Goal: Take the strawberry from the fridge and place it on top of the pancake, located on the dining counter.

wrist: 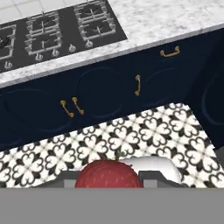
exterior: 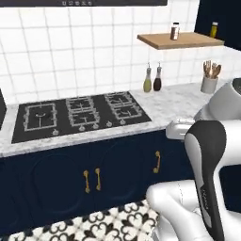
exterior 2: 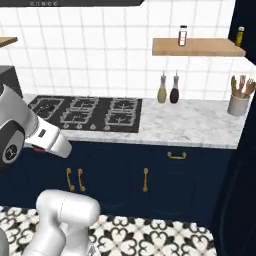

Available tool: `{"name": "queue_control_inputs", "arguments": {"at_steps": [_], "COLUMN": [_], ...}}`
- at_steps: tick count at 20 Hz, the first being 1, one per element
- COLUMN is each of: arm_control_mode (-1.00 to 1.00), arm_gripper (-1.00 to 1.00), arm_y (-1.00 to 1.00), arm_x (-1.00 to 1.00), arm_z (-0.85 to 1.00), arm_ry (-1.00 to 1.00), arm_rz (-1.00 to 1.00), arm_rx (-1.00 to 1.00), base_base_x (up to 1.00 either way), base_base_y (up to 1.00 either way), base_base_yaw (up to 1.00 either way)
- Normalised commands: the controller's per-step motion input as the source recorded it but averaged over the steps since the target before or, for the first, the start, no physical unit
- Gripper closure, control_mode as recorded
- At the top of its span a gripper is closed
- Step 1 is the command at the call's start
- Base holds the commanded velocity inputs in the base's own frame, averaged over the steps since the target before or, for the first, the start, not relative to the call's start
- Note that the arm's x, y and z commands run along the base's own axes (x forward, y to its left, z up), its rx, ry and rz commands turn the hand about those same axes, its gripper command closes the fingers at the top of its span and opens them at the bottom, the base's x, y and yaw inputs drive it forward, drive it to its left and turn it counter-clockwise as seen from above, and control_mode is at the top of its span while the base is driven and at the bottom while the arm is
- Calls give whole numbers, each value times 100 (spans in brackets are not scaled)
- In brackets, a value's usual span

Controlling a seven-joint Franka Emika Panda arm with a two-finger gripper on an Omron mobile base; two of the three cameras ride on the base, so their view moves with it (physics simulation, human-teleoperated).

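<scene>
Red strawberry (wrist: 108,175) sitting at 6 o'clock in my hand cam | my jaws are gripping it on both sides | black cooktop (wrist: 48,30) showing around 11 | patterned floor (wrist: 144,135) lying underneath

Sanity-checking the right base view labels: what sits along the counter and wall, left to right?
Black cooktop → olive-green bottle → dark bottle → jar on the wooden shelf → utensil holder.
</scene>
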Motion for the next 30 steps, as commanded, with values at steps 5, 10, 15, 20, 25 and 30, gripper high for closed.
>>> {"name": "queue_control_inputs", "arguments": {"at_steps": [5, 10, 15, 20, 25, 30], "arm_control_mode": [100, 100, 100, 100, 100, 100], "arm_gripper": [100, 100, 100, 100, 100, 100], "arm_y": [0, 0, 0, 0, 0, 0], "arm_x": [0, 0, 0, 0, 0, 0], "arm_z": [0, 0, 0, 0, 0, 0], "arm_ry": [0, 0, 0, 0, 0, 0], "arm_rz": [0, 0, 0, 0, 0, 0], "arm_rx": [0, 0, 0, 0, 0, 0], "base_base_x": [-7, -14, -14, -12, -10, -3], "base_base_y": [0, 0, 0, 0, 0, 0], "base_base_yaw": [100, 100, 100, 100, 100, 99]}}
